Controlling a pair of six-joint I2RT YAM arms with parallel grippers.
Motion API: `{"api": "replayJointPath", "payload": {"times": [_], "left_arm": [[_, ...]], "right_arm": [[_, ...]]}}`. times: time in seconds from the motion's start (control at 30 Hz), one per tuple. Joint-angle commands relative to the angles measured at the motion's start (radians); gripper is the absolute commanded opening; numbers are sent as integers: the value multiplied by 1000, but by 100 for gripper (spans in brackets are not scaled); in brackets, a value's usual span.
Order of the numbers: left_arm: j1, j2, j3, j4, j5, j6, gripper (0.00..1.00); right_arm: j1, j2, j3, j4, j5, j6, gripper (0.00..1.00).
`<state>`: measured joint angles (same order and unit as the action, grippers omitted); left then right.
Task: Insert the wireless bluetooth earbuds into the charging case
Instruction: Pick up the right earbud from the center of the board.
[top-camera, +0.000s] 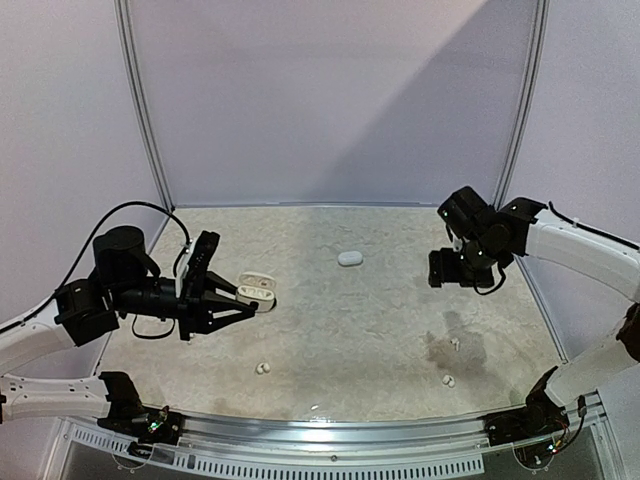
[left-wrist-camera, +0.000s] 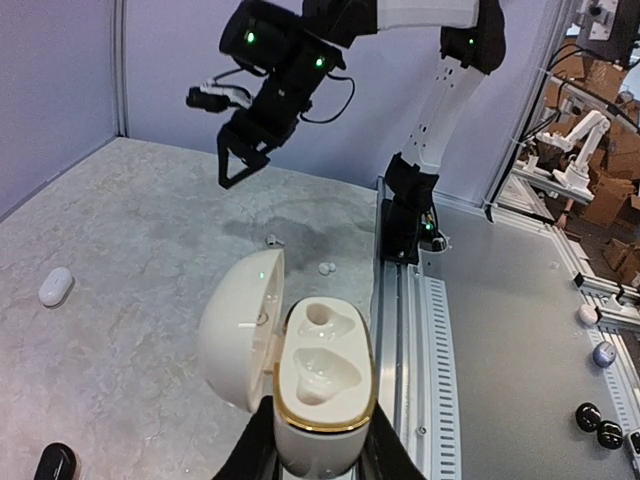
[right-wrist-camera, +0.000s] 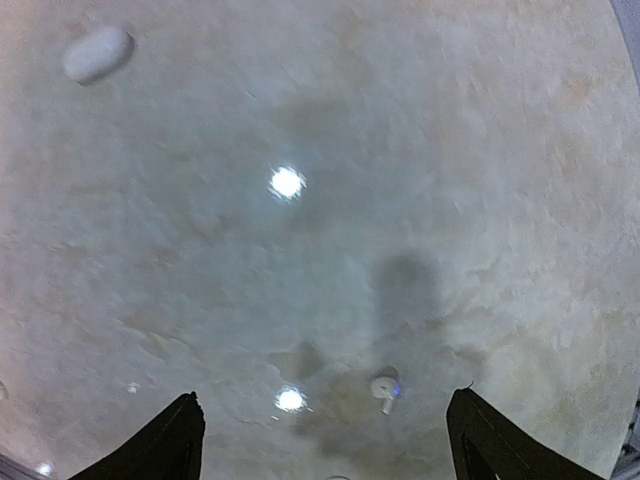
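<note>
Our left arm reaches in from the left side, forearm roughly level, wrist pointing right. Left gripper is held well above the table, its fingers clamped on the base of the open charging case, one on each side. Our right arm comes in from the right, upper link raised, wrist bent down. Right gripper hangs in the air pointing down, jaws spread wide, nothing between them. The two grippers sit well apart, not touching.
</note>
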<state>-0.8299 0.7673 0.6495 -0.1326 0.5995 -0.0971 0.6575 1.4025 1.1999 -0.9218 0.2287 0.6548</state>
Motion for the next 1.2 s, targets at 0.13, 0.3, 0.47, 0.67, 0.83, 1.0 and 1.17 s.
{"api": "replayJointPath", "payload": {"times": [0.13,0.3,0.47,0.67,0.83,1.0,1.17], "left_arm": [[15,-19,-32,32,-14,18,0],[24,-30,-36,23,-16,26,0],[33,-29,-39,22,-20,25,0],[38,-22,-33,27,-18,25,0],[41,-20,-31,28,-17,29,0],[44,-19,-28,24,-15,31,0],[46,-19,-22,18,-15,40,0]], "right_arm": [[-118,82,-145,-51,-88,-53,82],[-153,153,-200,12,-166,-125,61],[-154,233,-214,3,-191,-175,53],[-153,270,-244,26,-213,-197,46],[-153,282,-259,31,-212,-208,40],[-153,298,-264,45,-204,-229,38],[-154,305,-264,56,-207,-246,34]]}}
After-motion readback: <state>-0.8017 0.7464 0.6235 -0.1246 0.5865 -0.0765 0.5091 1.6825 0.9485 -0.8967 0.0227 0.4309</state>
